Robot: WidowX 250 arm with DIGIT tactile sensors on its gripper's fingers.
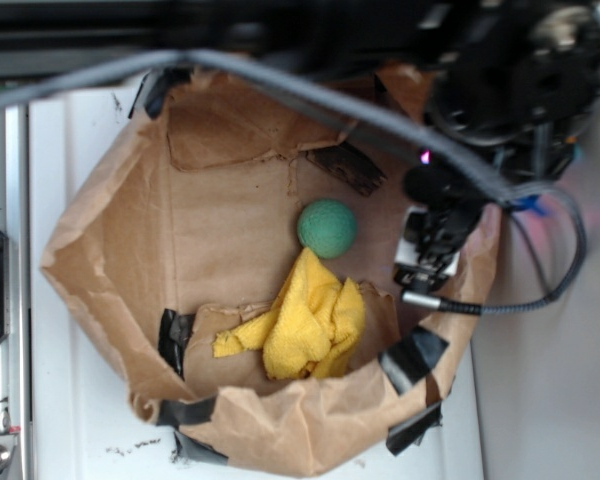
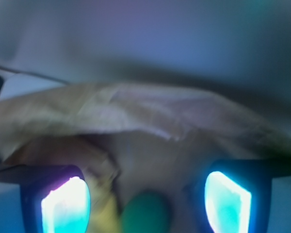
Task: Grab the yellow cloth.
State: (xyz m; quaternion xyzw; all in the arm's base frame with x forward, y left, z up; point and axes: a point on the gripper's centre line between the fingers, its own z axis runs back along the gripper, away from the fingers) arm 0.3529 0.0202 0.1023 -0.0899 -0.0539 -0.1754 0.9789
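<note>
The yellow cloth (image 1: 302,322) lies crumpled on the floor of a brown paper bag, near its front wall. A green ball (image 1: 327,227) rests just behind it, touching its top edge. My gripper (image 1: 427,265) hangs at the bag's right rim, to the right of both and touching neither. In the blurred wrist view the gripper (image 2: 146,204) is open, its two glowing pads (image 2: 66,206) wide apart with nothing between them. Beyond the gap sit the green ball (image 2: 146,213) and a yellow smear of the cloth (image 2: 105,218).
The bag (image 1: 100,260) is cut low, its rim folded and held with black tape (image 1: 175,338). A grey cable (image 1: 310,95) crosses above it and another loops at the right. White table surface (image 1: 70,420) surrounds the bag.
</note>
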